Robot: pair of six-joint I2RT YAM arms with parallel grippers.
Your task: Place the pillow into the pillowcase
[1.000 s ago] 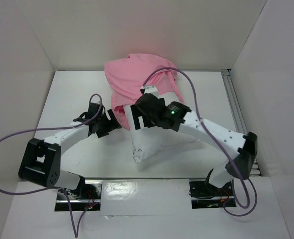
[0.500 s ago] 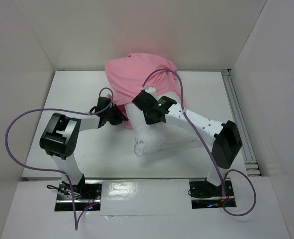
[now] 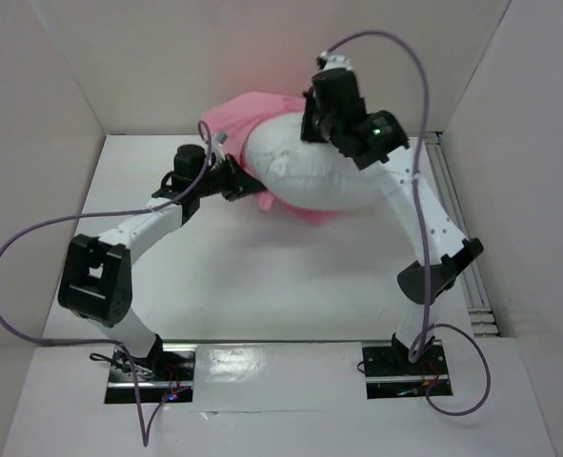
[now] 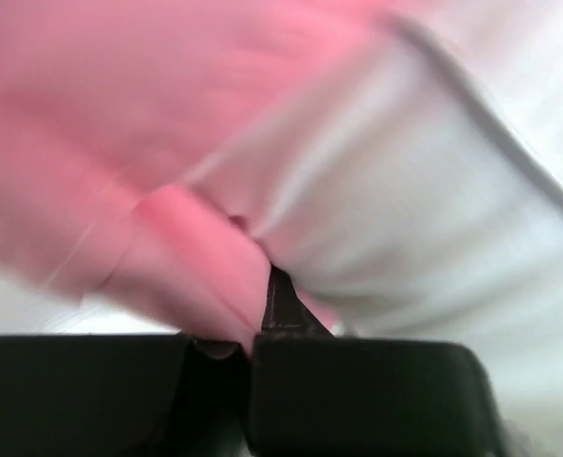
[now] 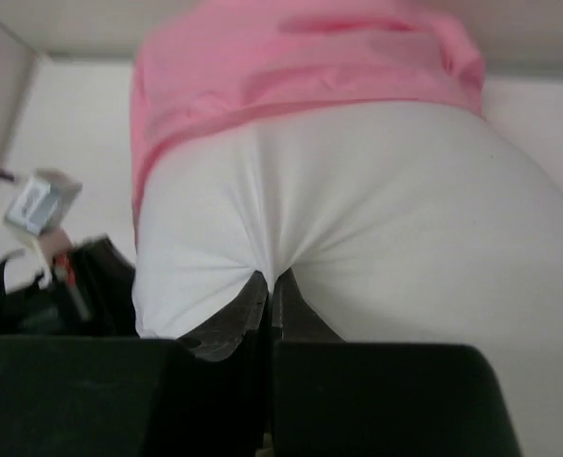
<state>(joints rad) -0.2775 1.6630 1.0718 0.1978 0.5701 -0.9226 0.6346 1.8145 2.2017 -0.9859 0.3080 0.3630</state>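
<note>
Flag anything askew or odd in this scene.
The pillow sits only partly inside the pillowcase, with most of its white body bulging out. The pink cloth is bunched up rather than spread flat. The right end effector pinches the pillow's fabric; the left end effector pinches a pink edge. Nothing looks spilled or torn.

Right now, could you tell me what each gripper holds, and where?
The left gripper holds the pillowcase by a fold at its edge; the right gripper holds the pillow by a pucker on its uncovered end.

table: white | walls: white | rail: right edge
</note>
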